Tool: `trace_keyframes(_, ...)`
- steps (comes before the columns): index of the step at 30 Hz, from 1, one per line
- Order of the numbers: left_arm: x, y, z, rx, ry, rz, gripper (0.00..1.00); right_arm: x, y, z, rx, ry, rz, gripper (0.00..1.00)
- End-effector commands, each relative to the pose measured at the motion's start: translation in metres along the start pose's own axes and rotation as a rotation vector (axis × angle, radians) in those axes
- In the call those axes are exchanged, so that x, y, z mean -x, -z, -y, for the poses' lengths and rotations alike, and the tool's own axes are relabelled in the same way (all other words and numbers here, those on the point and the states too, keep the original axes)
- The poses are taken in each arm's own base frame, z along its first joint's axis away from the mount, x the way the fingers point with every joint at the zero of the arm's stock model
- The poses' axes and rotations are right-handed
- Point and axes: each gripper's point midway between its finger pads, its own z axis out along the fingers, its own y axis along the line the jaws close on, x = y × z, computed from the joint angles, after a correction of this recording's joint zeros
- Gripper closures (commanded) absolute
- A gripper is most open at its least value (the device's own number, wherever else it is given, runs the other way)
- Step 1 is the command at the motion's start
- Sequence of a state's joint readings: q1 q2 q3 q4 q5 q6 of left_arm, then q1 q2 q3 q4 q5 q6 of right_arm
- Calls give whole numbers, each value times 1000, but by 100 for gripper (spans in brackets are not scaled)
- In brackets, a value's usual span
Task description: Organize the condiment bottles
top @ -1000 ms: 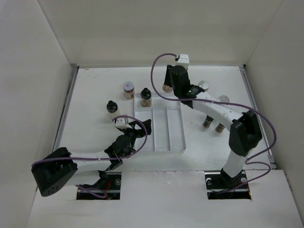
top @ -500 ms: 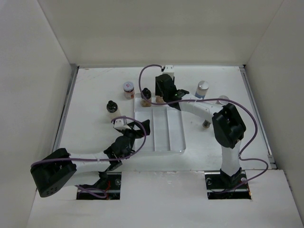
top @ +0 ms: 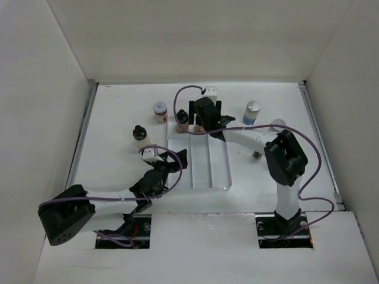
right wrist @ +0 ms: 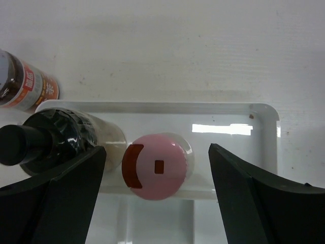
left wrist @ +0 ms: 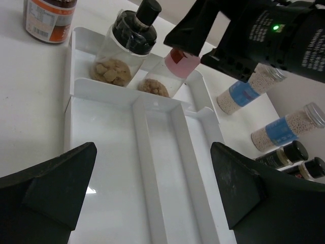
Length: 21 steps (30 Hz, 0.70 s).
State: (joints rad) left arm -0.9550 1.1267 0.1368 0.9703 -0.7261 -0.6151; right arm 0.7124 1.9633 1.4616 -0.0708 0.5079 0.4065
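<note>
A pink-capped bottle [right wrist: 157,165] stands in the far compartment of the white divided tray [top: 198,168], right of a black-capped bottle [top: 182,120]. My right gripper [right wrist: 157,150] hangs over it, open, with a finger on each side of the cap and a gap at both. In the left wrist view the pink-capped bottle [left wrist: 180,63] shows below the right gripper's black body. My left gripper [left wrist: 153,147] is open over the tray's near compartments, holding nothing. A brown jar with a white lid [top: 160,110] and another black-capped bottle [top: 139,134] stand left of the tray.
Two silver-capped bottles with blue labels [top: 251,110] [top: 277,125] stand right of the tray. Two small dark bottles [left wrist: 287,152] [left wrist: 310,168] stand nearer than them. White walls close in the table on three sides. The right arm's cable [top: 183,94] loops above the tray's far end.
My right gripper came left from the back right with the pink-capped bottle, set it in the tray's far compartment and opened. The left arm has not moved.
</note>
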Motion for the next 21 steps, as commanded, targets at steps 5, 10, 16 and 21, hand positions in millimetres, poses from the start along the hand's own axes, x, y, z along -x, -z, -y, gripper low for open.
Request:
trace_keyframes(5,11,2,14,-43,60,35,1,98,59,64,-71,-136,211,5)
trace_keyframes(10,8,1,14,-43,54,27,1,99,71,160,-281,-171,244,0)
trace_keyframes(16,3,-1,16,-49,46,10,1,88,62,228,-445,-146,195,0)
trace_keyframes(21,1,-2,16,-48,41,3,1,83,34,231,-384,-142,136,0)
